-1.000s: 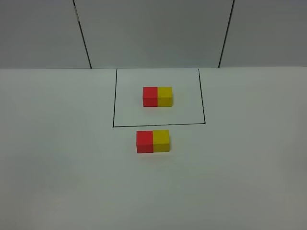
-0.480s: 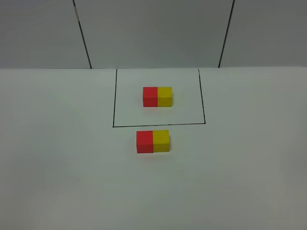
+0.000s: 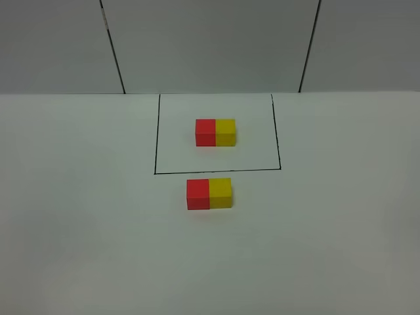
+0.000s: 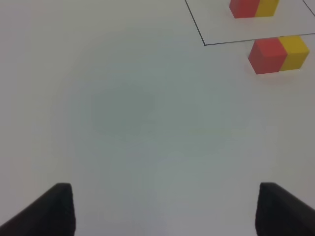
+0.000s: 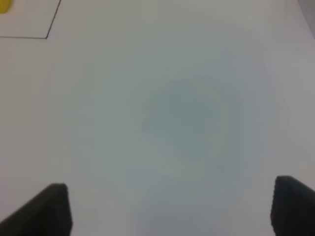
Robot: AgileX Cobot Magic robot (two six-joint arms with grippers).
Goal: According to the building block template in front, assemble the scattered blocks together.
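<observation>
Assembled pair sits on the white table (image 3: 79, 230) just outside the black outline (image 3: 155, 134), at its 6 o'clock edge: near red block (image 3: 197, 194) on the left, near yellow block (image 3: 220, 193) on the right, faces touching, flush in a row. Inside the outline, the template pair: template red block (image 3: 205, 132) left, template yellow block (image 3: 226, 132) right, also touching. Same colour order in both pairs; near pair sits slightly left of the template, at its 6 o'clock.

Exterior high view shows both pairs whole and the grey panelled wall (image 3: 210, 42) at 12 o'clock, but no arms or grippers at all.

Left wrist view picks up what the high camera misses: the left gripper (image 4: 165, 209), two dark fingertips (image 4: 54, 209) set wide apart with bare table between them, holding nothing. Both pairs sit well apart from it, off at 1 o'clock in the frame; the template pair is cut by the frame edge, a corner of the outline showing beside the near pair.

Right wrist view: right gripper (image 5: 170, 209) likewise spread wide, empty, over blank table. Only a sliver of yellow (image 5: 4, 6) and one outline corner show at the frame's 10 o'clock; cannot tell which yellow block it is. Red blocks not seen here.
</observation>
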